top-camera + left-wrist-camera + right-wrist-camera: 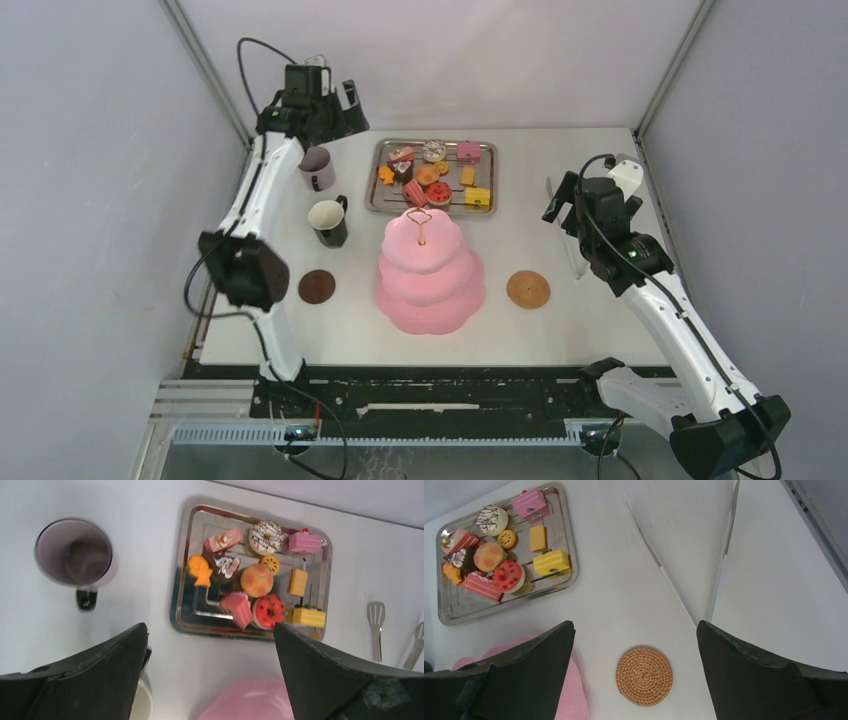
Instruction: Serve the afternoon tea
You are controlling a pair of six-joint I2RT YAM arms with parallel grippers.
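Observation:
The pink three-tier stand [430, 270] with a gold handle stands at the table's middle and its tiers are empty. Several toy cakes [432, 172] lie on the steel tray [372, 180] behind it. The mauve mug [317, 168] and the black mug [329, 221] stand left of the tray. My left gripper [335, 100] is open and empty, high above the mauve mug [75, 552]. My right gripper [560, 200] is open and empty at the right, above the tan coaster [644, 676].
A dark brown coaster [317, 286] lies left of the stand, a tan coaster [528, 289] right of it. Metal tongs [376, 625] lie right of the tray and show in the right wrist view [674, 590]. Walls enclose the table's back and sides.

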